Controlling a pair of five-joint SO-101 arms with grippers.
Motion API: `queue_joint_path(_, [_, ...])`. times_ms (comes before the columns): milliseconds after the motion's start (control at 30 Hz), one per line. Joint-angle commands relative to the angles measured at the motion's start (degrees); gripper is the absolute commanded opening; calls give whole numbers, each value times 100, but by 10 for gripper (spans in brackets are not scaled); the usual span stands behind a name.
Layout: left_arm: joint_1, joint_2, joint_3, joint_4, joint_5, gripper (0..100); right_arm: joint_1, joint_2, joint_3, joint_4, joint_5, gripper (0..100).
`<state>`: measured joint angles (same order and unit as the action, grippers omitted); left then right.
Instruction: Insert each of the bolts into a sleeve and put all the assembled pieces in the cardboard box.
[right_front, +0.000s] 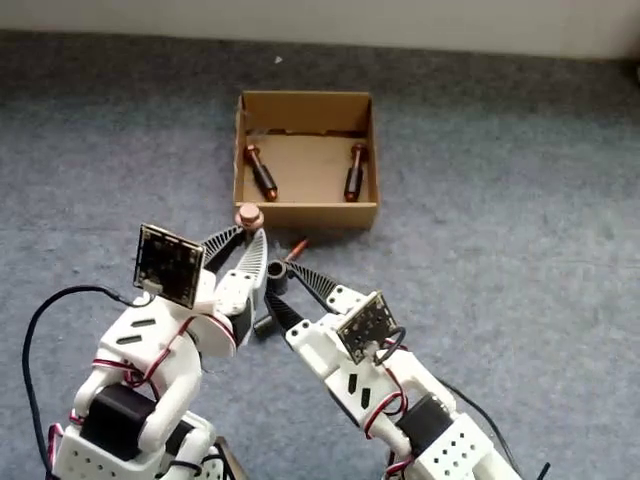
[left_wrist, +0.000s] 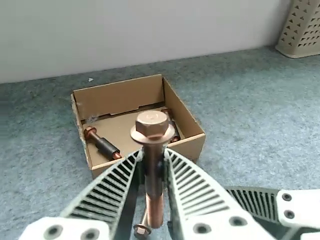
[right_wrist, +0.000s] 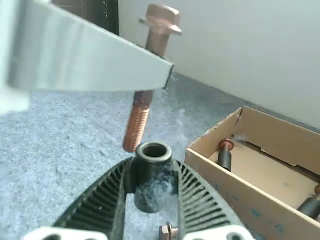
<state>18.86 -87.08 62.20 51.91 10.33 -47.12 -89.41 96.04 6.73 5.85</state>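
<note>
left claw (left_wrist: 153, 154) pinching bolt (left_wrist: 153, 190) upright | right claw (right_wrist: 152, 165) pinching sleeve (right_wrist: 151, 179), bore up | step: centre tip over bore, keep vertical, lower slowly

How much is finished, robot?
Two pieces lie in the box. The left gripper holds a bolt near the sleeve in the right gripper, not in yet. Another bolt lies on the carpet, left to do.
</note>
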Motion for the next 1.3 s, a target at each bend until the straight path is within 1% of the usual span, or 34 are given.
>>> queue_joint_path(0, [400, -75, -48, -167, 62, 6, -48, -110, 655, -171, 53, 5])
queue_joint_path(133, [681, -84, -57, -325, 62, 6, -48, -110, 655, -119, 35, 5])
queue_joint_path(400, [699, -84, -84, -782, 62, 6, -48, -110, 655, 66, 26, 5])
queue_joint_path(567, [716, -84, -84, -826, 62, 6, -48, -110, 655, 127, 26, 5])
queue_joint_path(733, [1103, -84, -40, -791, 35, 6, -48, -110, 655, 110, 26, 5])
queue_joint_path(967, [1077, -84, 338, -791, 18, 6, -13, -119, 629, 92, 26, 5])
queue_joint_path(1167, [462, -84, 391, -800, -70, 6, -13, -119, 629, 92, 26, 5])
queue_joint_path(1267, [435, -84, 391, -791, -70, 6, -4, -119, 611, 92, 26, 5])
